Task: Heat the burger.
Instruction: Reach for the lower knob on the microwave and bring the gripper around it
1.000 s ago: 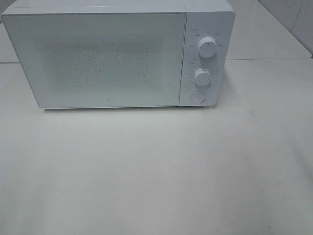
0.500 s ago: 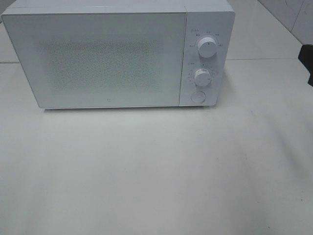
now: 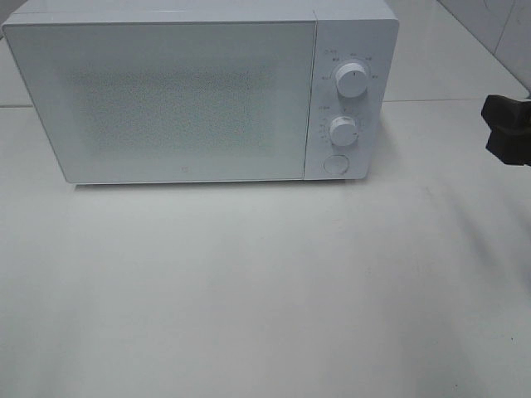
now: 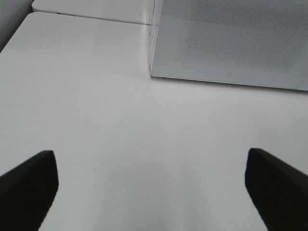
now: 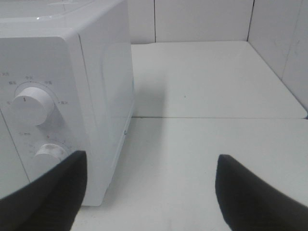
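A big white microwave [image 3: 199, 91] sits at the far side of a white table [image 3: 265, 290]. Its door [image 3: 166, 99] is shut and covers most of the front. The door has a dotted grey patch in the middle, and you cannot see through it. On the right side of the microwave front there is a top knob [image 3: 352, 81], a lower knob [image 3: 342, 131] under it, and a round button [image 3: 335, 163] at the bottom. The burger does not show in any view, so I cannot tell where it is. The left claw [image 4: 149, 161] hangs over the table on the near side of the microwave's left corner. Its two dark fingers [image 4: 29, 187] are spread wide with nothing between them. The right claw [image 5: 150, 161] is just to the right of the microwave, up close to the knobs. Its fingers [image 5: 48, 192] are spread wide too and hold nothing. From the high view it is a dark shape at the right edge. Behind it is a white tiled wall [image 5: 202, 19].
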